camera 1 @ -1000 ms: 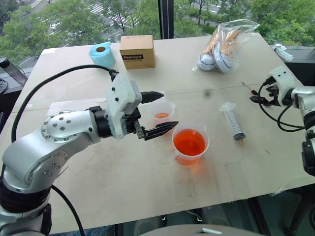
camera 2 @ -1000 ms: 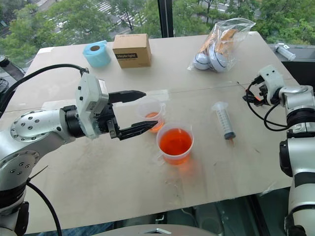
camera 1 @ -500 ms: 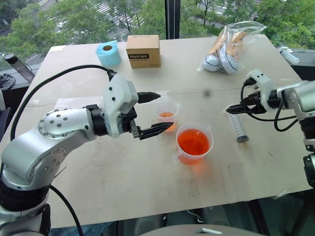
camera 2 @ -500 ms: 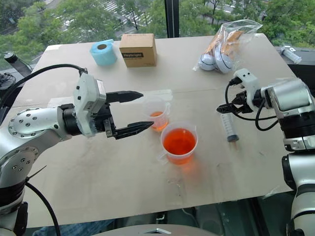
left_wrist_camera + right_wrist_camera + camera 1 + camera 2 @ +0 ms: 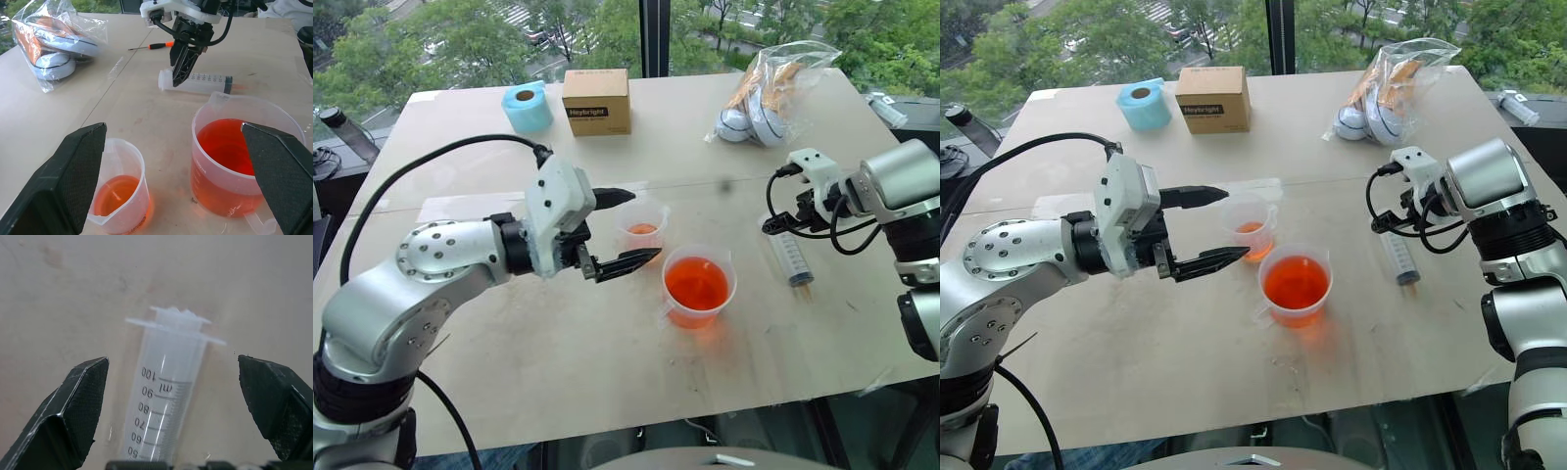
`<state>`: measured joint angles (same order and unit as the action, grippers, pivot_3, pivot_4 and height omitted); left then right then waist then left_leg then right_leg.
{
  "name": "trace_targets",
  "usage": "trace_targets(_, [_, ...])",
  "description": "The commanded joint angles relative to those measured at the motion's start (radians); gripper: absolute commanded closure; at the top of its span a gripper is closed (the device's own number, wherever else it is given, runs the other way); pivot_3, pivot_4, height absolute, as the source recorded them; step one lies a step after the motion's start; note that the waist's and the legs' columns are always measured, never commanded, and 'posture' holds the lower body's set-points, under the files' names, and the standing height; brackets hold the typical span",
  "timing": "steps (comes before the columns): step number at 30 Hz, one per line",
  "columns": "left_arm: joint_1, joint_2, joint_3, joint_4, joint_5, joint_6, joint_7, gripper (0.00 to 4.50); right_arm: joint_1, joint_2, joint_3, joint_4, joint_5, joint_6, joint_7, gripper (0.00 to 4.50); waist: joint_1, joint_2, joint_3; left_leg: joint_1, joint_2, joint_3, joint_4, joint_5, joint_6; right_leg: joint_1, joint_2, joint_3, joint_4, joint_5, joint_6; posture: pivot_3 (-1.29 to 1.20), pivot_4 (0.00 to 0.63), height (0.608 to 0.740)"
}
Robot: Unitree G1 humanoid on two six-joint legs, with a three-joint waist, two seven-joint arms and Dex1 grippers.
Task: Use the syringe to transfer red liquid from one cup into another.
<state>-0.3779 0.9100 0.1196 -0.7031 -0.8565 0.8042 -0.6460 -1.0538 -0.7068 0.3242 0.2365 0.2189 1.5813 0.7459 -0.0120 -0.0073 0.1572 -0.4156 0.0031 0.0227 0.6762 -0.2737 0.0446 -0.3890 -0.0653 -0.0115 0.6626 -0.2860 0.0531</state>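
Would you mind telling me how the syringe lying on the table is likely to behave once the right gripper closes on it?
The syringe looks like rigid clear plastic, so it should stay stiff. Its round, smooth barrel may slip or roll between the open right gripper's fingers, though the flange at the plunger end probably limits rolling on the table. The barrel looks empty, so it is likely light.

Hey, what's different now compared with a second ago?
The right gripper swung in from the table's right edge and tipped down over the large clear plastic syringe, open fingers on either side of its barrel, not yet gripping. The syringe lies where it was. The left gripper stays open beside the smaller clear cup and the wider cup of orange-red liquid; neither cup moved.
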Motion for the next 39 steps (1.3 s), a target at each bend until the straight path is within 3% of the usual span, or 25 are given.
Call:
trace_targets(1, [-0.008, -0.001, 0.018, -0.022, -0.001, -0.004, 0.004, 0.0, -0.028, -0.006, -0.037, -0.026, 0.013, 0.018, -0.039, 0.05, -0.001, 0.0, 0.0, 0.0, 0.0, 0.0, 0.0, 0.0, 0.0, 0.0, 0.0, 0.0, 0.0, 0.0, 0.0, 0.0, 0.15, 0.74])
trace_targets(12, [-0.018, -0.009, 0.004, -0.022, 0.0, -0.002, -0.001, 0.0, -0.026, 0.086, -0.069, 0.116, 0.068, 0.033, -0.146, 0.05, -0.002, 0.0, 0.0, 0.0, 0.0, 0.0, 0.0, 0.0, 0.0, 0.0, 0.001, 0.0, 0.0, 0.0, 0.0, 0.0, 0.15, 0.74])
trace_targets(15, [-0.016, -0.009, 0.009, -0.027, -0.003, 0.0, 0.003, 0.0, -0.041, 0.107, -0.078, 0.156, 0.054, 0.021, -0.169, 0.88, -0.001, -0.001, 0.0, 0.0, 0.0, 0.0, 0.0, 0.0, 0.0, 0.0, 0.001, 0.0, 0.0, 0.0, 0.0, 0.0, 0.15, 0.74])
trace_targets(19, [-0.009, -0.01, 0.02, -0.023, -0.003, -0.002, 0.004, 0.0, -0.067, 0.111, -0.111, 0.135, 0.079, 0.031, -0.174, 2.91, -0.002, -0.001, 0.0, 0.0, 0.0, 0.0, 0.0, 0.0, 0.0, 0.0, 0.001, 0.0, 0.0, 0.0, 0.0, 0.0, 0.15, 0.74])
trace_targets(20, [-0.012, -0.017, 0.026, -0.018, -0.01, -0.002, 0.009, 0.0, -0.071, 0.103, -0.116, 0.101, 0.093, 0.021, -0.161, 3.06, -0.002, -0.001, 0.0, 0.0, 0.0, 0.0, 0.0, 0.0, 0.0, 0.0, 0.001, 0.0, 0.0, 0.0, 0.0, 0.0, 0.15, 0.74])
trace_targets(26, [-0.046, -0.059, 0.072, -0.007, -0.095, 0.019, 0.058, 0.0, -0.115, 0.032, -0.217, -0.101, 0.274, 0.026, -0.044, 3.06, -0.001, -0.001, 0.0, -0.001, 0.0, 0.001, 0.0, 0.0, 0.0, -0.002, 0.001, 0.001, 0.001, 0.0, 0.0, 0.0, 0.15, 0.74])
trace_targets(30, [-0.111, -0.073, 0.118, 0.046, -0.172, 0.023, 0.076, 0.0, -0.103, 0.008, -0.346, -0.236, 0.349, -0.129, 0.025, 3.06, 0.004, -0.001, 0.0, -0.001, 0.0, 0.0, 0.0, 0.0, 0.0, -0.002, 0.0, 0.0, 0.0, 0.0, 0.0, 0.0, 0.15, 0.74])
trace_targets(35, [-0.262, -0.059, 0.133, 0.183, -0.221, 0.01, -0.009, 0.0, 0.105, 0.105, -0.614, -0.493, 0.507, -0.467, 0.12, 3.06, 0.004, -0.005, -0.002, -0.001, 0.0, -0.001, 0.0, 0.0, 0.0, 0.0, 0.001, -0.001, 0.0, 0.0, 0.0, 0.0, 0.15, 0.74])
trace_targets(39, [-0.364, -0.045, 0.109, 0.273, -0.291, 0.058, -0.121, 0.0, 0.222, 0.206, -0.693, -0.641, 0.638, -0.565, 0.089, 3.06, -0.003, -0.004, -0.002, 0.0, 0.0, 0.0, 0.001, 0.0, 0.0, 0.0, 0.001, -0.001, 0.001, 0.0, 0.001, 0.0, 0.15, 0.74])
